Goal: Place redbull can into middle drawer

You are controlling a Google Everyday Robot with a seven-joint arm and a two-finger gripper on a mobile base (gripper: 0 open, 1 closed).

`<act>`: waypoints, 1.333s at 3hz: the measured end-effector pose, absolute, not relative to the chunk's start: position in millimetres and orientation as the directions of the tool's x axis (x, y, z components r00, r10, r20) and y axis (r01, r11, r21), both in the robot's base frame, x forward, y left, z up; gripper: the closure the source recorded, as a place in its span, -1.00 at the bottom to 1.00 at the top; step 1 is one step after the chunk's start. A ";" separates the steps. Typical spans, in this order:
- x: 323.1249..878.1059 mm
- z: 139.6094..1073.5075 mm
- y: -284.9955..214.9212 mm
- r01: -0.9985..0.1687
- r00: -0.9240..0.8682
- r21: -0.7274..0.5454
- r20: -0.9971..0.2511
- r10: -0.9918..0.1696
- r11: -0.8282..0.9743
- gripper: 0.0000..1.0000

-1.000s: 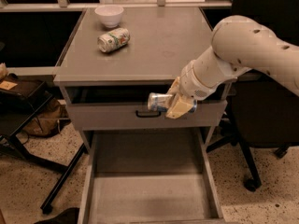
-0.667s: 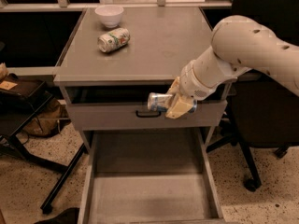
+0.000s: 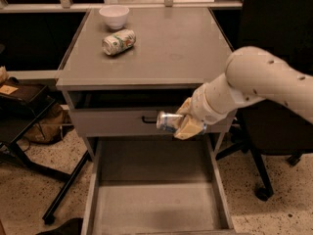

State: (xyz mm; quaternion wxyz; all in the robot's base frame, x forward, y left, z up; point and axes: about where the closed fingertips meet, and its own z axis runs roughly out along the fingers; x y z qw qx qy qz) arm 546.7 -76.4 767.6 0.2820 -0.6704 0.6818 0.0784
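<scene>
My gripper is shut on the redbull can, a small shiny silver and blue can held sideways. It hangs in front of the grey drawer front with a black handle, above the back of the middle drawer. That drawer is pulled out wide, with a plain flat grey floor and low side walls, and nothing lies in it. My white arm comes in from the right.
On the cabinet top lie a white can with green and red print on its side and a white bowl. A black office chair stands to the right. A dark stand with a bag is at the left.
My gripper and the can have moved down a little in front of the drawer front. Nothing else has visibly moved.
</scene>
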 end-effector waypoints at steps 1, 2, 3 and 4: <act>529.0 724.0 -81.4 -0.950 0.028 -0.284 -0.500 -0.865 0.133 1.00; 511.4 687.6 -82.7 -0.946 0.000 -0.279 -0.516 -0.857 0.168 1.00; 494.9 648.8 -78.4 -0.955 -0.038 -0.226 -0.554 -0.832 0.194 1.00; 485.8 613.1 -74.2 -0.965 -0.075 -0.157 -0.596 -0.799 0.208 1.00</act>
